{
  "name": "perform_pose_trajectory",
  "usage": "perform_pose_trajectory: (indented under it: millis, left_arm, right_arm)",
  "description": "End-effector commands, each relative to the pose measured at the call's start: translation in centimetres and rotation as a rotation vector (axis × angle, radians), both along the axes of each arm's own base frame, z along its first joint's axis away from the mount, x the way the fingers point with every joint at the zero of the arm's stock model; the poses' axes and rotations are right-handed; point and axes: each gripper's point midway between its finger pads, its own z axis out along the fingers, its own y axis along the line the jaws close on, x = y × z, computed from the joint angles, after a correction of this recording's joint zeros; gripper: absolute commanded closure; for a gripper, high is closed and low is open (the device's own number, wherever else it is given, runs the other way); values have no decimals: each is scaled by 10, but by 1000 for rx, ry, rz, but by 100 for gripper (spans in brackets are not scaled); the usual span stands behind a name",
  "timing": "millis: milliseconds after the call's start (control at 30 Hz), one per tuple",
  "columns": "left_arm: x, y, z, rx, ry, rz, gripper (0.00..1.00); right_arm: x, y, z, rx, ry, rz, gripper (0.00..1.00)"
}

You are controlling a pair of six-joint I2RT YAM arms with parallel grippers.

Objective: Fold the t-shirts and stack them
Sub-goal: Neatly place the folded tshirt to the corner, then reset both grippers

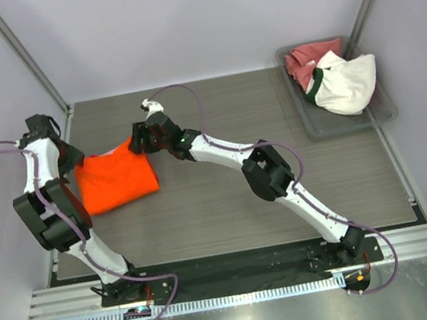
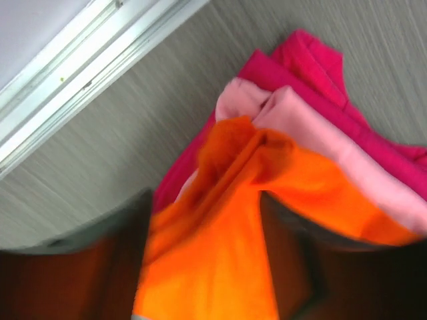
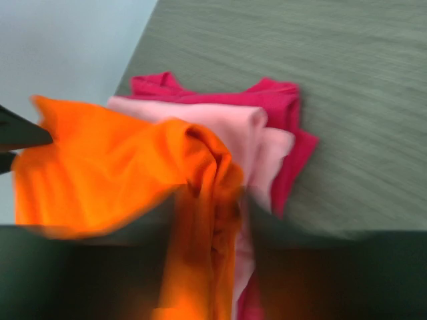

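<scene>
The bright orange t-shirt [image 1: 115, 179] lies folded at the table's left, over a folded light pink t-shirt [image 2: 320, 140] and a magenta t-shirt [image 2: 313, 63]. My left gripper [image 1: 76, 161] is opening at the orange shirt's left edge [image 2: 207, 267]. My right gripper [image 1: 139, 139] is opening at its far right corner [image 3: 200, 240]. Both are a little above the stack. The pink shirt [image 3: 220, 123] and the magenta shirt [image 3: 280, 93] also show in the right wrist view. A dusty rose-red t-shirt [image 1: 307, 60] and a white t-shirt with a dark green collar [image 1: 348, 83] sit in the tray.
A grey tray [image 1: 385, 112] stands at the back right. A metal rail [image 2: 87, 73] runs along the table's left edge, close to the stack. Walls enclose the table on three sides.
</scene>
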Motion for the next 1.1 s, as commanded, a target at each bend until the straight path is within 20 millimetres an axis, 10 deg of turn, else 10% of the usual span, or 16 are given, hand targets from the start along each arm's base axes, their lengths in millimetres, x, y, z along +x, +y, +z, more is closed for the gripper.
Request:
perform_pose_trajectory:
  millis: [0,133,267,300,333,400,467,667,800,1067]
  left_arm:
    - [15,18,10,15,-9,24,28]
    - [16,11,51,74,-88,-9,1]
    - [10,-11,116,134,-256,-84,0]
    - [14,-29,127,112,-297,-143,0]
    - [11,-43,147,117,-352,-191,1]
    - [13,-78,162,90,-414,-287,0]
    - [12,-102,172,69,-482,-322,0]
    - [25,-194,177,-24,-586,-488,0]
    - [30,-253,155,-59,-576,-594,0]
    - [6,-341,97,-98,-638,-812,1]
  right_arm:
    - [34,-8,38,73,-79,-64,23]
    - [25,-26,67,20,-126,-64,11]
    - [3,-65,114,14,-200,-61,11]
    - [-7,-80,93,-19,-187,-59,11]
    - [-19,-100,146,35,-261,-72,11]
    - [-27,-139,133,8,-249,-105,11]
    - [-32,-188,179,58,-292,-172,11]
    - [-64,-318,186,-41,-314,-367,11]
    - [-78,-389,144,-157,-257,-494,11]
    - [-91,-442,69,-226,-154,-649,10]
